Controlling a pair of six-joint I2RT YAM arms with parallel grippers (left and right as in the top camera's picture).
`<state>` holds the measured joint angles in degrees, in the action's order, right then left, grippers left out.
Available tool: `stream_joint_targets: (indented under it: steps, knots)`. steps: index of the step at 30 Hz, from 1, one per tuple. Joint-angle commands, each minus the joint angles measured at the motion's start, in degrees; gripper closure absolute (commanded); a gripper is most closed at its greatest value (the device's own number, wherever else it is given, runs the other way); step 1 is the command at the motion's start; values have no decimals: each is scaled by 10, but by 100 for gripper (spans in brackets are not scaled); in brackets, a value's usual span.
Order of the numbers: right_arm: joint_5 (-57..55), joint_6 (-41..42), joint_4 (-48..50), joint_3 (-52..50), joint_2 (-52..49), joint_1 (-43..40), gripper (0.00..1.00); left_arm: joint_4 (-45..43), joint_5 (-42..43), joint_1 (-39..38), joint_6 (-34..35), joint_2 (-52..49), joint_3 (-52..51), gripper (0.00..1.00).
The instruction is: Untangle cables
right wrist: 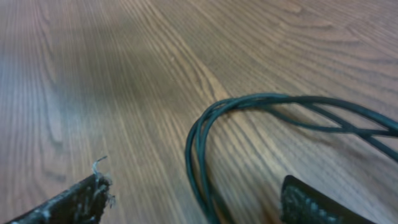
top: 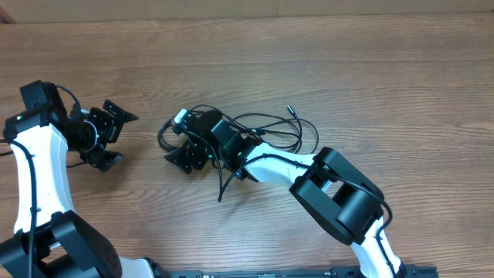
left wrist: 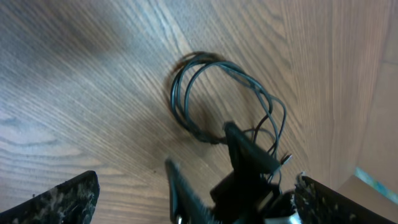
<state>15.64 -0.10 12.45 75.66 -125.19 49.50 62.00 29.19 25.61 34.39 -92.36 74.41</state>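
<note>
Near the middle of the wooden table (top: pixel 347 62) lie the cables (top: pixel 270 127), thin black cords heaped in a loose tangle of overlapping loops. One small plug end (top: pixel 290 109) pokes out on the far side of the heap.

Over the left part of that tangle sits the right gripper (top: pixel 176 143), reaching in from the near right. Its jaws stand apart. In the right wrist view a loop of several cords (right wrist: pixel 205 124) lies flat on the wood and runs between the two fingers (right wrist: pixel 68 202) without being pinched by either, so this pincer has hold of nothing that can be seen.

Well to the left of the heap is the left gripper (top: pixel 123 137), pointing right toward it. It is spread as wide as it goes and empty, with bare wood under it. From the left wrist camera its own fingers (left wrist: pixel 62 199) show only at the bottom corners, far apart, and beyond them the rounded end of the cable bundle (left wrist: pixel 186 93) lies on the table with the right gripper's dark fingers (left wrist: pixel 249 152) just beside it, on the near right of the loop
</note>
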Motion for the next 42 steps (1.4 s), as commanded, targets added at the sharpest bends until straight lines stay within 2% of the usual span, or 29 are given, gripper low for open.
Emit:
stream_joint_targets:
  steps: [1,7,8,9,10,12,21,26,29,32,36,40,42]
  knots:
    - [-19,-2,9,21,-28,-1,22,10,9,-2,-1,11,12,1]
    - [-19,5,-37,40,-66,0,52,13,9,-2,-1,11,12,0]
    - [-19,5,-51,40,-66,0,60,14,9,-3,-2,11,12,0]
    - [-21,5,-68,40,-65,0,76,17,9,-5,-3,11,12,0]
    - [-21,5,-83,40,-62,-1,88,19,9,-8,-13,11,12,1]
    - [-21,35,-118,40,-49,-13,96,19,9,-19,-48,11,12,0]
    - [25,94,-291,40,123,-117,96,12,9,-124,-163,11,12,0]
    - [35,125,-383,40,204,-176,96,-10,9,-183,-166,11,12,0]
    - [89,126,-411,40,235,-216,96,-29,9,-222,-165,11,11,0]
    - [163,126,-415,40,249,-243,96,-42,9,-261,-128,9,10,3]
    - [183,141,-419,40,250,-253,96,-82,23,-309,-4,9,5,0]
    - [179,140,-426,40,250,-253,96,-200,147,-344,25,9,5,1]
    - [179,140,-429,40,250,-253,96,-257,170,-356,44,9,5,1]
